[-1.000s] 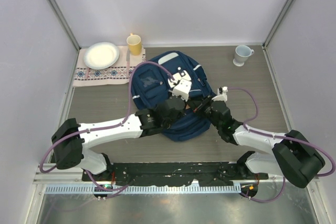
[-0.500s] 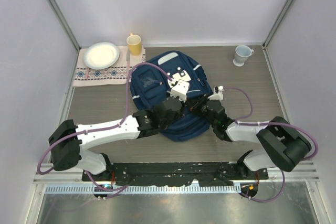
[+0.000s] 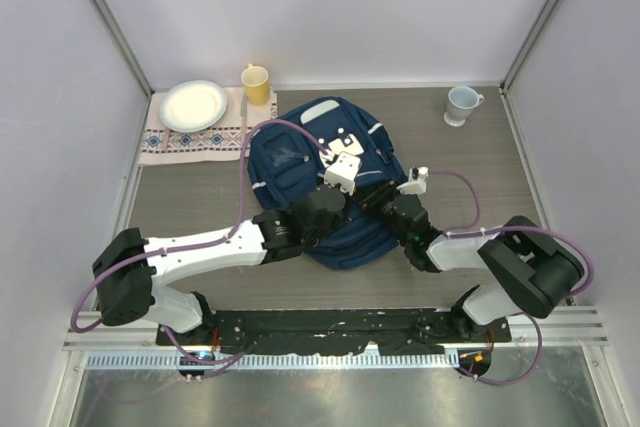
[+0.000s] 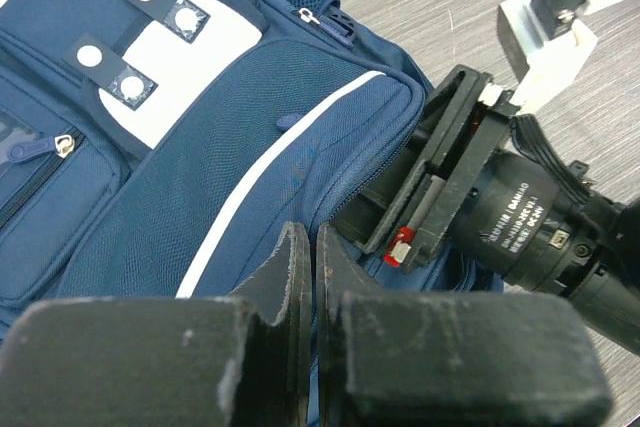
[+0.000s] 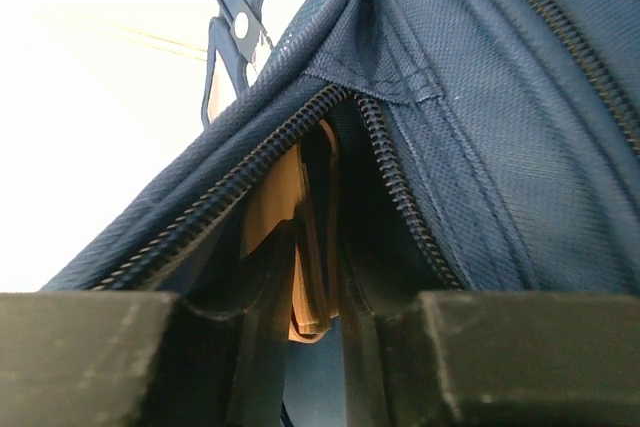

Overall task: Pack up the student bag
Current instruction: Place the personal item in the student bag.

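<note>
The student bag [image 3: 298, 159] lies flat, front up, in the middle of the wooden table [image 3: 190, 202]. The left gripper [image 4: 308, 247] sits at the lip of the opening, fingers nearly together, probably to steady it; whether it pinches cloth I cannot tell. The right gripper [image 5: 308, 252] reaches through the open zip [image 5: 392, 182], opening slightly at a thin, stiff tan slab [image 5: 275, 197]. The bag's coarse woven nylon sags softly around it.

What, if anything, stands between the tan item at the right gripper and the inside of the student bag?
Nothing visible: the zipper is parted, and the tan item, at the right gripper's opening fingers, sits in the opening of the student bag.
</note>
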Tool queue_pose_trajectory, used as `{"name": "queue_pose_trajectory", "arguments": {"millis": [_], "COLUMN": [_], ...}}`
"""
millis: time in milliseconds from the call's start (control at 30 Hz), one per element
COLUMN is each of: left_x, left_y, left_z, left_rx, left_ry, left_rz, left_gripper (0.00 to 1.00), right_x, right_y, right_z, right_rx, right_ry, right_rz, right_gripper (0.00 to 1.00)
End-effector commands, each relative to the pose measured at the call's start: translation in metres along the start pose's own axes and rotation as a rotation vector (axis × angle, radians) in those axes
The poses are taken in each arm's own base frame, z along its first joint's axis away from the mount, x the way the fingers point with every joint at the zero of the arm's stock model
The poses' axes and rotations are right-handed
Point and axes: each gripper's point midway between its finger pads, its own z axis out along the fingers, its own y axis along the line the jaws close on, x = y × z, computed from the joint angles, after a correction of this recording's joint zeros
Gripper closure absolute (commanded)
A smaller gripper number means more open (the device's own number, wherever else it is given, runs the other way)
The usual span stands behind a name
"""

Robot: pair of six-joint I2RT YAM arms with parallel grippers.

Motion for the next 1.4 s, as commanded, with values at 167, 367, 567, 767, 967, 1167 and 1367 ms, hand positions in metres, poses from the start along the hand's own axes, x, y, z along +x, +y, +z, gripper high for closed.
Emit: {"name": "queue_pose_trajectory", "arguments": {"millis": [167, 367, 567, 767, 967, 1167, 1367], "left_x": [-0.037, -0.035, -0.029, -0.027, -0.023, -0.008, -0.013], "left_y": [-0.006, -0.007, -0.004, -0.003, -0.011, -0.036, 0.019], "left_z": [-0.006, -0.005, -0.004, -0.002, -0.005, -0.023, -0.029], "left_rx": [0.016, 0.015, 0.003, -0.003, 0.057, 0.277, 0.040], "left_ry": [-0.112, -0.104, -0.092, -0.087, -0.064, 0.026, -0.011], "left_rz": [-0.090, -0.086, -0.081, -0.081, -0.038, 0.119, 0.064], "left_gripper": [1.00, 1.00, 1.00, 1.00, 0.96, 0.28, 0.15], "right_x": [-0.030, -0.026, -0.044, -0.071, -0.094, -0.115, -0.116], "right_y": [-0.013, -0.011, 0.009, 0.005, -0.001, 0.012, 0.023], "right_z": [-0.026, -0.034, -0.050, -0.069, -0.091, -0.111, -0.112], "right_rx": [0.063, 0.052, 0.024, 0.151, 0.199, 0.171, 0.164], "right_ry": [-0.121, -0.093, -0.127, -0.210, -0.302, -0.363, -0.340], "right_rz": [-0.005, 0.002, -0.029, -0.007, 0.011, 0.006, -0.045], "right_gripper": [0.50, 0.46, 0.45, 0.45, 0.45, 0.42, 0.36]}}
